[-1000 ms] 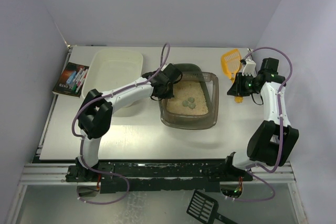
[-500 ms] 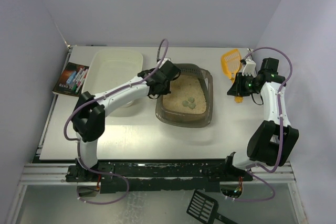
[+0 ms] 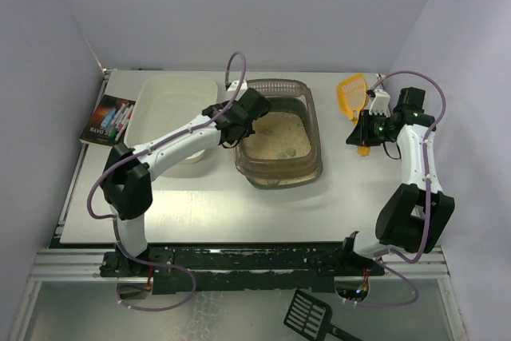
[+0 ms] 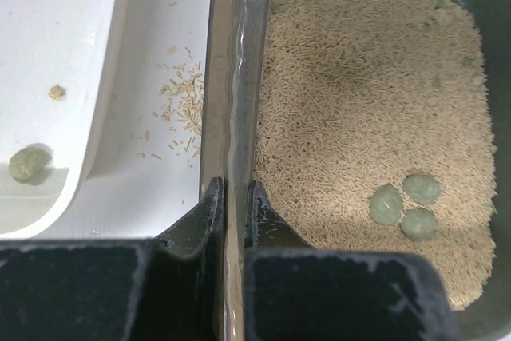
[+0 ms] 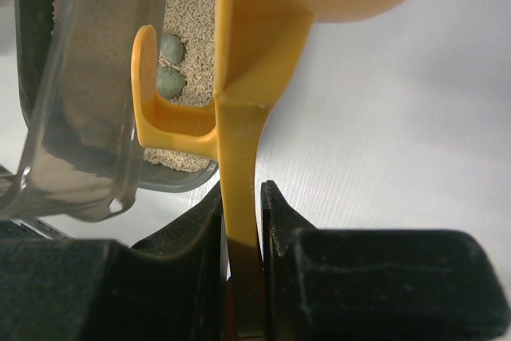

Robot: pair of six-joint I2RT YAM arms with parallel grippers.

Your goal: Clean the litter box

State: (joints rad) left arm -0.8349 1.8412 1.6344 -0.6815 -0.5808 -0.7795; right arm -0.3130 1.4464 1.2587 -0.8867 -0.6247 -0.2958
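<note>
Only left wrist shows a lump in white tub.

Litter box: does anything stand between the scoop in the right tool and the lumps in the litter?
The litter box's loose rim does. Only bare table separates the orange scoop, held by the right tool, from the litter box; its right wall must be cleared to reach the lumps. The left tool grips the loose rim on the opposite side.
</note>
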